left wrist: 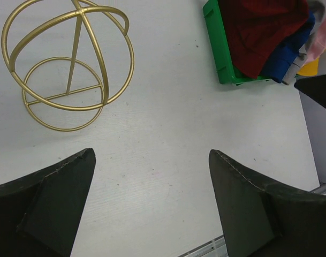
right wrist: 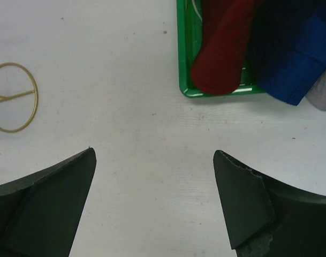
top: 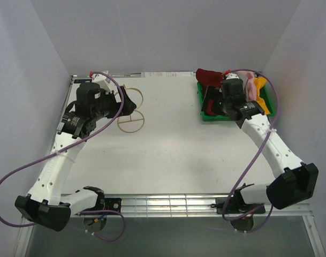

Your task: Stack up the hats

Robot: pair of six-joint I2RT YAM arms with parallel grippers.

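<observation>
The hats lie piled in a green tray (top: 205, 116) at the back right. The dark red hat (top: 208, 76) is at the tray's left, the pink hat (top: 251, 85) and the yellow-orange hat (top: 262, 91) at its right. The left wrist view shows the dark red hat (left wrist: 264, 32) over the blue hat (left wrist: 286, 56). The right wrist view shows the dark red hat (right wrist: 221, 53), the blue hat (right wrist: 296, 59) and a bit of the grey hat (right wrist: 323, 96). My right gripper (top: 207, 100) (right wrist: 154, 152) is open and empty beside the tray's left side. My left gripper (top: 129, 103) (left wrist: 152, 155) is open and empty.
A gold wire stand (top: 131, 111) of thin rings stands at the back left, right by my left gripper; it also shows in the left wrist view (left wrist: 66, 69) and in part in the right wrist view (right wrist: 13, 96). White walls close in three sides.
</observation>
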